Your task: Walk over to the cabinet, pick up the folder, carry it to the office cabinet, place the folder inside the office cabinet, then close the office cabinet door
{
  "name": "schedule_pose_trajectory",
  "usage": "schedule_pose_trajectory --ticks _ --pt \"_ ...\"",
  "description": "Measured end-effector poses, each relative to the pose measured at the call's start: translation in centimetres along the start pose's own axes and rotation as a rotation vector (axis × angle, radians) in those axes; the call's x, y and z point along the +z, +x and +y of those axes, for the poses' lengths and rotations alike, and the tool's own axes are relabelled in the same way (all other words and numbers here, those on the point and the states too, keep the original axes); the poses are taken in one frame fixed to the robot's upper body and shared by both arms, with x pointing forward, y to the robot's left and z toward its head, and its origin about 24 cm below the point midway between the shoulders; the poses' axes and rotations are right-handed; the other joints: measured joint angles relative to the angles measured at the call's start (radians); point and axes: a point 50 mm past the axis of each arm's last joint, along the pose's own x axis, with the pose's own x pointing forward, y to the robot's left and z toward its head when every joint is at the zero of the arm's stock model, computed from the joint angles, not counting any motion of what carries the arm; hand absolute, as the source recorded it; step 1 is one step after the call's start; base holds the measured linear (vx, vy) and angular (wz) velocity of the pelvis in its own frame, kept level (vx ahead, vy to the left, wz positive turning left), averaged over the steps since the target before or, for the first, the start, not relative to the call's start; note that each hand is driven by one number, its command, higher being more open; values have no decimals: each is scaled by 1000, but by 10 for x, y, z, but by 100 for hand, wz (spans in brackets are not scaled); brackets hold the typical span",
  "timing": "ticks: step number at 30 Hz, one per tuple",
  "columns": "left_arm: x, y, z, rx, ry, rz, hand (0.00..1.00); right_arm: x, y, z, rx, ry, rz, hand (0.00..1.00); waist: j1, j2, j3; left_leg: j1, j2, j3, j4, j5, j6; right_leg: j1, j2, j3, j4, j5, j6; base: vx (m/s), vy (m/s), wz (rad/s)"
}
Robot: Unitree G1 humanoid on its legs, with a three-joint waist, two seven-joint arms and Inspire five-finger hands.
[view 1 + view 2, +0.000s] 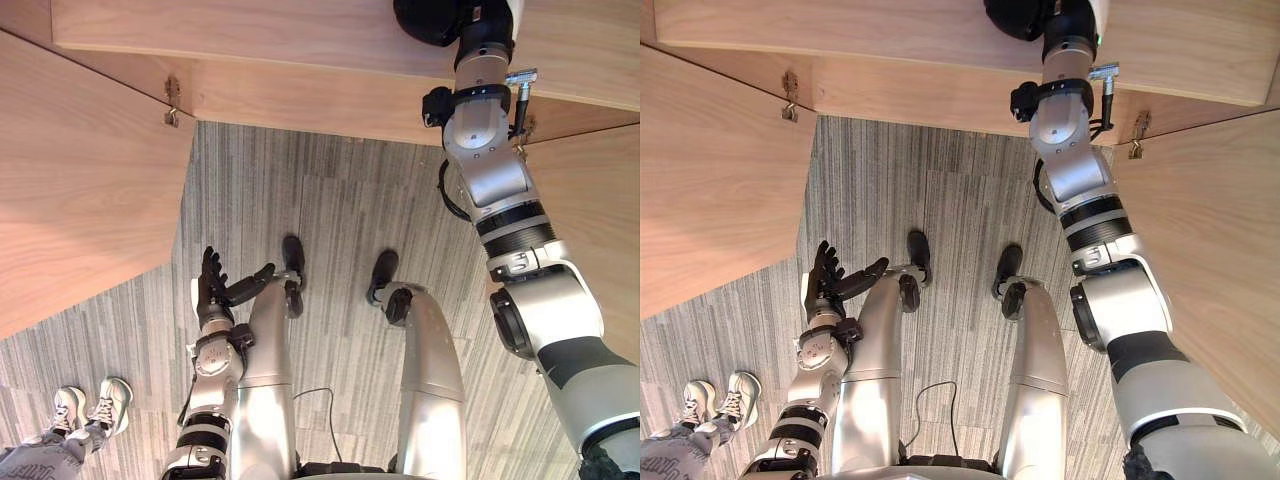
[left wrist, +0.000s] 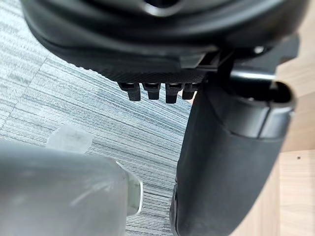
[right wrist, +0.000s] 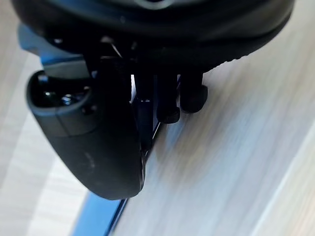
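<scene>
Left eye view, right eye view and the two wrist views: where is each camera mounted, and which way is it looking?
Left eye view: on the head, looking down at the carpet between open cabinet doors; both arms show, left hand low, right hand at the cabinet.
Right eye view: beside it, same scene; both share a person's shoes.
Left wrist view: on the left wrist, facing along the open left hand toward carpet.
Right wrist view: on the right wrist, facing along the right hand pinching the folder by its blue edge.
</scene>
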Motion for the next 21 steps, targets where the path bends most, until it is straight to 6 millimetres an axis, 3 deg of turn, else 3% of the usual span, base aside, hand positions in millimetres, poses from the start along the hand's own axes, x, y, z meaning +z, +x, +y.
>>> schedule_pose_trajectory --ticks 4,7,9,10,13,14,15,16,18,19,21 --pt "-3 2 1 15 -8 20 100 -2 -16 -8 -42 98 -2 0 -1 0 0 10 1 -3 8 0 1 17 0 -4 2 6 -9 -29 -2 1" --pt "-14 1 4 20 27 83 100 -22 -58 -6 -32 174 31 0 -13 -1 0 91 6 -5 -3 -9 2 109 7 -13 -27 5 -9 11 -1 0" --pt "-35 -8 11 30 75 180 100 -53 -112 -5 16 200 138 0 -20 -12 -5 230 11 8 -38 -31 2 249 15 -15 -81 -1 1 36 -10 -6" --pt "-40 -11 15 34 90 198 100 -60 -128 -4 31 210 169 0 -22 -19 -10 267 13 13 -50 -38 1 285 18 -14 -98 -6 8 43 -14 -15" --pt "-65 -34 38 60 165 289 100 -88 -214 4 150 259 359 0 -40 -84 -67 460 24 56 -150 -57 -3 464 24 -19 -218 7 16 85 -6 -26" --pt "-69 -38 42 59 181 308 100 -92 -227 5 170 258 392 0 -44 -93 -81 492 27 67 -169 -49 -4 495 28 -18 -244 19 18 159 12 -35" --pt "-82 -48 47 53 205 371 100 -101 -258 4 199 242 479 0 -48 -99 -116 571 31 81 -224 -46 -4 575 46 -13 -324 46 20 171 29 -32" --pt "-90 -53 50 47 218 407 100 -107 -276 2 211 230 532 100 -51 -103 -133 623 32 96 -264 -40 -5 625 56 -6 -376 65 23 183 39 -33" --pt "-102 -63 58 54 248 469 100 -117 -305 1 232 217 628 100 -58 -111 -172 701 30 126 -335 -29 -8 694 70 14 -466 97 30 215 58 -36" --pt "-112 -73 68 62 285 528 100 -132 -332 -1 254 200 741 100 -78 -112 -206 774 21 147 -402 -15 -9 766 79 29 -555 131 37 230 66 -38" --pt "-123 -85 74 63 297 594 100 -156 -367 -7 267 146 915 100 -99 -110 -236 860 9 187 -479 0 -8 842 84 54 -650 170 48 231 70 -46"
